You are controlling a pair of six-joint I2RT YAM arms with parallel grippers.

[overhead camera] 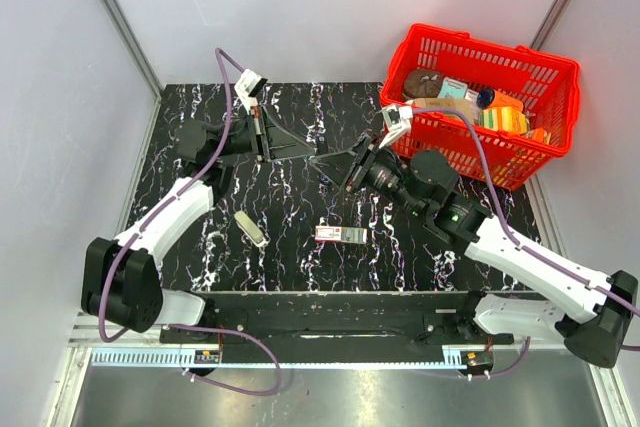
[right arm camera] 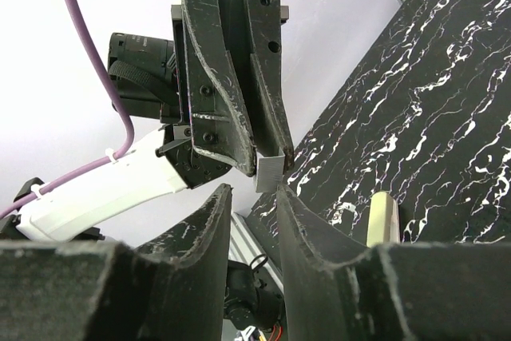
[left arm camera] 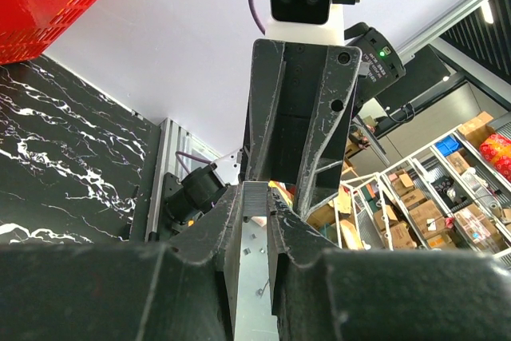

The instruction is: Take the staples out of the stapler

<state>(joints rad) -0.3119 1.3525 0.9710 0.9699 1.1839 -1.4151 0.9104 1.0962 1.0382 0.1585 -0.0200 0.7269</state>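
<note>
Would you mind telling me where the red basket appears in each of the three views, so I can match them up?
Top external: the red basket is at the upper right, at the far right corner of the black white-veined table.
Left wrist: top left corner, cut off by the frame.
Right wrist: not in view.
Shared landmark: the table, at the left in the left wrist view and at the right in the right wrist view.

Black tabletop [overhead camera: 290, 207] with white marble veins. Lying on it, apart: short beige-silver oblong piece [overhead camera: 251, 229], small red-and-white box [overhead camera: 339, 234], red mesh basket [overhead camera: 505, 157].
</note>
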